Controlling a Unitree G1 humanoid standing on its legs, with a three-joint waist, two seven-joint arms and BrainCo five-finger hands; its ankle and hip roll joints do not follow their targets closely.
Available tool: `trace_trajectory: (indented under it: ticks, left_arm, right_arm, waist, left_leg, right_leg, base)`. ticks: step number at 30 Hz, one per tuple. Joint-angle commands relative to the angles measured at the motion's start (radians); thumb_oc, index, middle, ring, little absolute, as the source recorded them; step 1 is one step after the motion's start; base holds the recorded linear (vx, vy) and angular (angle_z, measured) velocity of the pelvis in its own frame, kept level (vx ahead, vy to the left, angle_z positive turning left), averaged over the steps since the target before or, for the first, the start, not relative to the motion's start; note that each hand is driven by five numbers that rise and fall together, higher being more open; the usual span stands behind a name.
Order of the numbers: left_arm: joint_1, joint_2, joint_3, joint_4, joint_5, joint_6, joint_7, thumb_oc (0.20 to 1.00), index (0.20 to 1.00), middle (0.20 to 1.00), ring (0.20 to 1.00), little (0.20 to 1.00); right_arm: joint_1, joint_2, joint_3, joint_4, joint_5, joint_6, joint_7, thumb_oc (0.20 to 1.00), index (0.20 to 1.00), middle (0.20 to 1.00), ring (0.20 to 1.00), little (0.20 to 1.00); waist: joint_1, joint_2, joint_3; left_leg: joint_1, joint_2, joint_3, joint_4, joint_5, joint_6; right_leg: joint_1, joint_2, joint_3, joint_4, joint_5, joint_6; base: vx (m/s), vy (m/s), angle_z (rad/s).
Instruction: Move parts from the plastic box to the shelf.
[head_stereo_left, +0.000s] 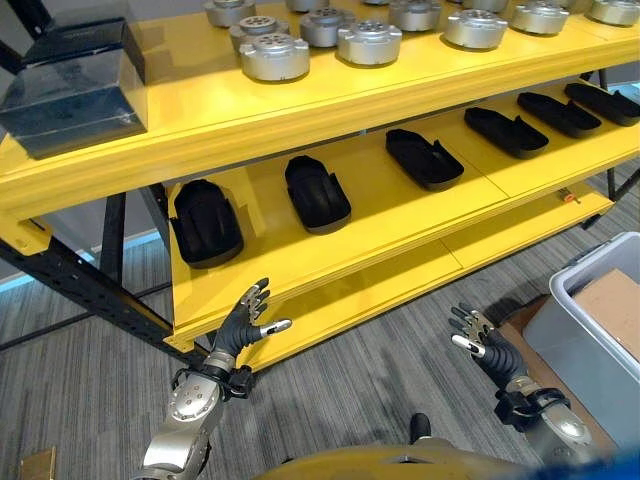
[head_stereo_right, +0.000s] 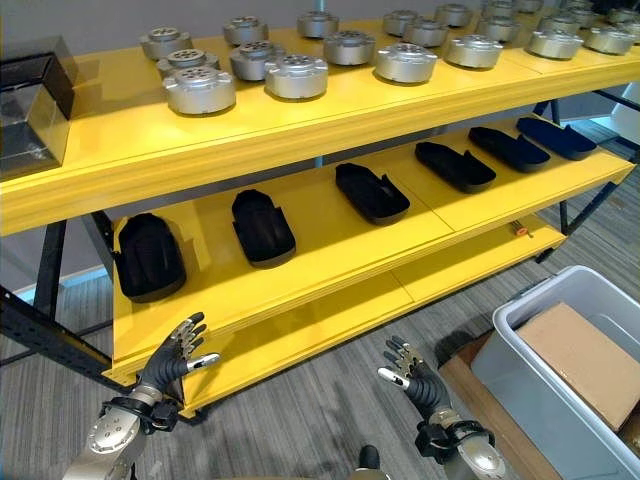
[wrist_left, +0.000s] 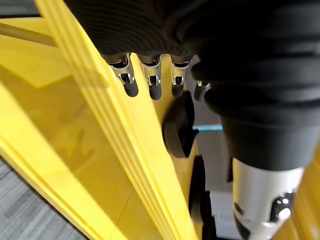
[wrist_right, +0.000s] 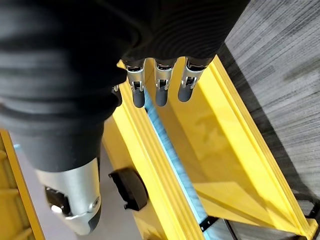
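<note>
We hold both hands out with nothing in them, in front of the yellow shelf.

On the left, our left hand is near the shelf's low front edge, fingers straight and spread, holding nothing. Black parts lie in a row on the middle shelf, and round silver parts sit on the top one. Our right hand hangs over the grey floor, fingers loose and open, holding nothing. Far right, the plastic box sits on a brown base with a brown cardboard piece inside.
</note>
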Motion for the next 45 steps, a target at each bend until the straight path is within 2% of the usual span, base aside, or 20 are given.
trace_trajectory:
  ticks: [1,9,15,21,33,45]
  left_arm:
    - [-0.057,0.061,0.022,-0.042,0.105,-0.073,0.045,1.000,1.000,1.000,1.000,1.000]
    - [-0.157,0.085,0.009,-0.015,0.278,-0.076,0.111,1.000,1.000,1.000,1.000,1.000]
    - [-0.271,0.098,-0.015,0.071,0.427,-0.066,0.166,1.000,1.000,1.000,1.000,1.000]
    - [-0.393,0.095,-0.039,0.182,0.490,-0.043,0.228,1.000,1.000,1.000,1.000,1.000]
    - [-0.551,0.091,-0.100,0.332,0.542,-0.008,0.300,1.000,1.000,1.000,1.000,1.000]
    - [-0.656,0.090,-0.136,0.436,0.530,0.018,0.338,1.000,1.000,1.000,1.000,1.000]
  right_arm:
    - [-0.021,-0.031,-0.055,-0.106,0.044,-0.041,-0.005,1.000,1.000,1.000,1.000,1.000]
    - [-0.015,-0.052,-0.065,-0.118,0.050,-0.033,-0.001,1.000,1.000,1.000,1.000,1.000]
    - [-0.015,-0.067,-0.067,-0.124,0.055,-0.030,0.000,1.000,1.000,1.000,1.000,1.000]
    - [-0.023,-0.082,-0.057,-0.132,0.066,-0.027,0.004,1.000,1.000,1.000,1.000,1.000]
    - [-0.043,-0.096,-0.027,-0.137,0.078,-0.032,-0.002,1.000,1.000,1.000,1.000,1.000]
    - [-0.055,-0.107,-0.005,-0.138,0.087,-0.045,-0.006,1.000,1.000,1.000,1.000,1.000]
  waist:
    - [-0.012,-0.016,0.011]
    - [-0.058,0.004,0.019]
    - [-0.091,0.011,0.024]
    - [-0.118,0.013,0.050]
    - [-0.142,-0.001,0.105]
    - [-0.149,-0.023,0.157]
  left_leg:
    - [-0.083,0.023,0.012,0.057,0.072,0.021]
    - [-0.071,0.034,0.064,0.051,0.075,0.013]
    - [-0.080,0.037,0.096,0.043,0.082,0.006]
    - [-0.109,0.038,0.119,0.053,0.083,0.002]
    - [-0.162,0.040,0.140,0.078,0.084,0.001]
    - [-0.210,0.045,0.138,0.110,0.085,-0.001]
  right_leg:
    - [0.032,-0.031,0.017,0.092,-0.111,0.030]
    - [-0.006,-0.019,0.067,0.101,-0.111,0.028]
    - [-0.046,-0.013,0.095,0.103,-0.103,0.029]
    - [-0.108,-0.014,0.123,0.132,-0.099,0.030]
    - [-0.195,-0.009,0.152,0.177,-0.097,0.030]
    - [-0.246,-0.007,0.164,0.200,-0.093,0.027]
  base:
    - [0.01,-0.009,-0.30]
    - [0.01,-0.006,-0.20]
    - [0.00,-0.005,-0.17]
    - [-0.02,0.004,-0.19]
    - [-0.03,-0.002,-0.07]
    - [-0.04,-0.008,-0.04]
